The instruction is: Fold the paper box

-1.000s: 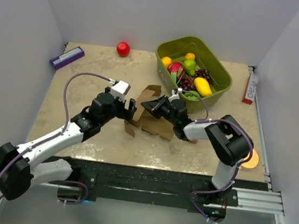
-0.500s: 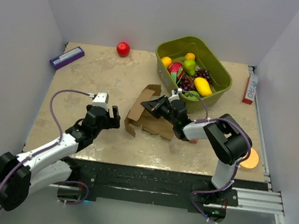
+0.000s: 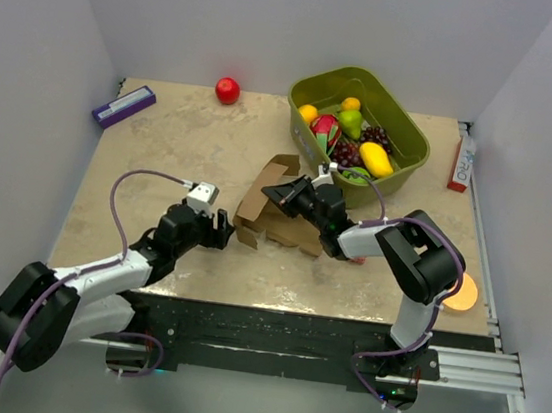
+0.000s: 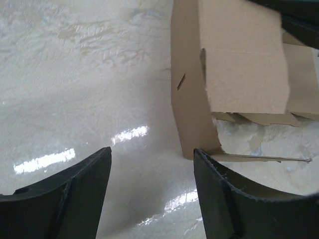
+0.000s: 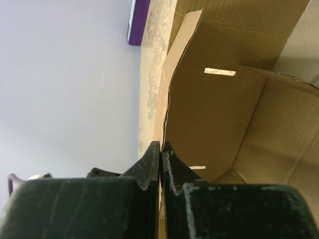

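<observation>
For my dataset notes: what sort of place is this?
Probably a robotics lab test cell: a table walled by plain white panels, two arms bolted to its near edge, and props such as a green bin of fruit and a paper box.

We spot some lettering along the red-and-white slim box over on the far right, but it's too small for us to make out. The purple-and-white flat box gives us nothing readable either.
</observation>
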